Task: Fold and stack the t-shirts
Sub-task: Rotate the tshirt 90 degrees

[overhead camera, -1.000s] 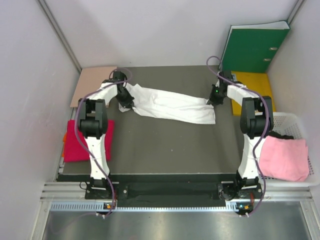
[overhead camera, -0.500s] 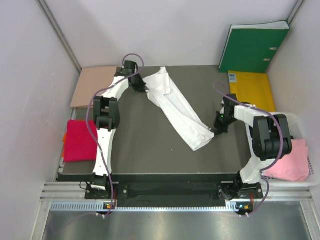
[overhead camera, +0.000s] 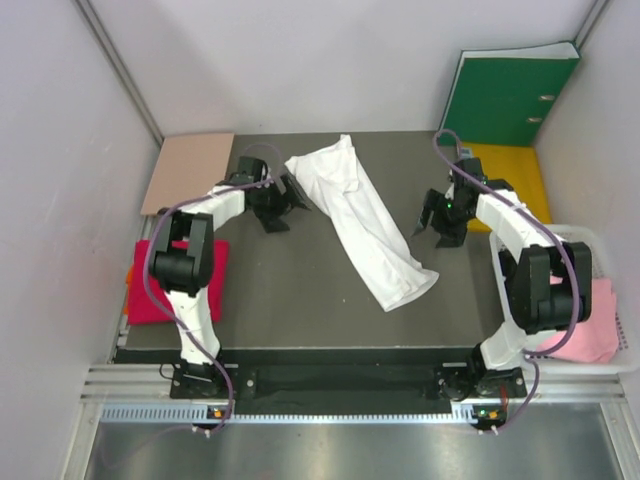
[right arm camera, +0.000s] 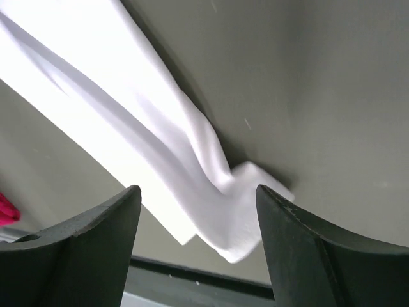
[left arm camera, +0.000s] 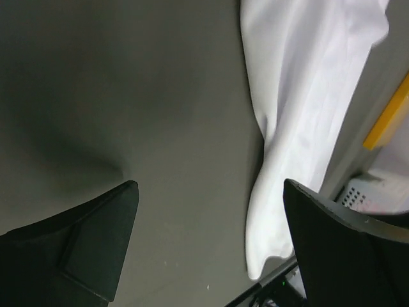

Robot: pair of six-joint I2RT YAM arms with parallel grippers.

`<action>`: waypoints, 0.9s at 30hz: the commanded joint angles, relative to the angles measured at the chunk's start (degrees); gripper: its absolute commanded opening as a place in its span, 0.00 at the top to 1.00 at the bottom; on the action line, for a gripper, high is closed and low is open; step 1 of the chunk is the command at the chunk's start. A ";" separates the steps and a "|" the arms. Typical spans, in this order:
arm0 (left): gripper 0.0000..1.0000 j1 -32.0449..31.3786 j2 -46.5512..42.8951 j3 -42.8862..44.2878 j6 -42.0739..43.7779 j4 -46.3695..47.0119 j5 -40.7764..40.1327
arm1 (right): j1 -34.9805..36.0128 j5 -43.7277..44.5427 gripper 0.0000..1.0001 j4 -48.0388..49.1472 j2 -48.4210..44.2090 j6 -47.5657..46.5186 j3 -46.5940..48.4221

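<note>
The white t-shirt [overhead camera: 362, 222] lies free on the dark table [overhead camera: 300, 300] as a long folded strip, running diagonally from the far middle toward the near right. My left gripper [overhead camera: 288, 207] stands open just left of its far end, apart from the cloth. On the other side, my right gripper [overhead camera: 433, 226] is open to the right of the strip's middle, also clear of it. The left wrist view has the shirt [left arm camera: 307, 96] beyond open fingers [left arm camera: 102, 243]. In the right wrist view the shirt's end [right arm camera: 211, 192] lies below the open gripper [right arm camera: 197, 195]. A red t-shirt [overhead camera: 145, 290] sits on the table's left edge. The pink t-shirt [overhead camera: 592, 335] rests in a basket.
A white basket [overhead camera: 578, 237] stands at the right edge. A green binder [overhead camera: 505, 95] leans on the back wall, with a yellow envelope [overhead camera: 515, 175] below it. At the far left corner lies a tan cardboard sheet [overhead camera: 190, 170]. Walls close in on both sides.
Both grippers swung the white t-shirt from a crosswise line into a diagonal, then opened and let go. Each arm has since drawn back from the cloth.
</note>
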 commanded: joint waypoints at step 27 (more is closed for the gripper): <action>1.00 -44.34 5.65 -22.35 -32.66 24.44 3.98 | -12.01 -12.72 0.28 1.77 -4.33 -1.95 15.16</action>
